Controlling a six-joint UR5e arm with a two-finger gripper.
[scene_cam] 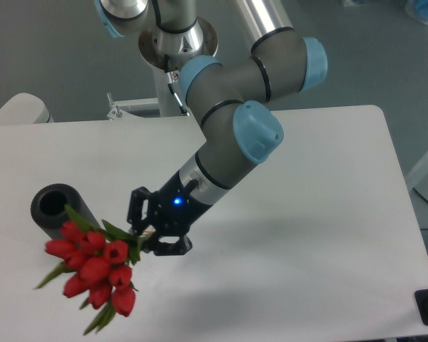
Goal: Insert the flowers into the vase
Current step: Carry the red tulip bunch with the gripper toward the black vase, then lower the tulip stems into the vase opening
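A white table with rounded corners carries the things. Directly on it stands 1 vase, a matte black, thick-walled cylinder with a round hole in its top, upright, well to the left of the gripper and slightly above it in view.

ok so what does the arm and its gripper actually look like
The arm is a chain of matte grey tubes with rounded joints wearing light blue caps. A polished silver section rises at the top. The gripper is black and boxy, with a small blue light glowing on its body.

No readable text, labels or numbers.
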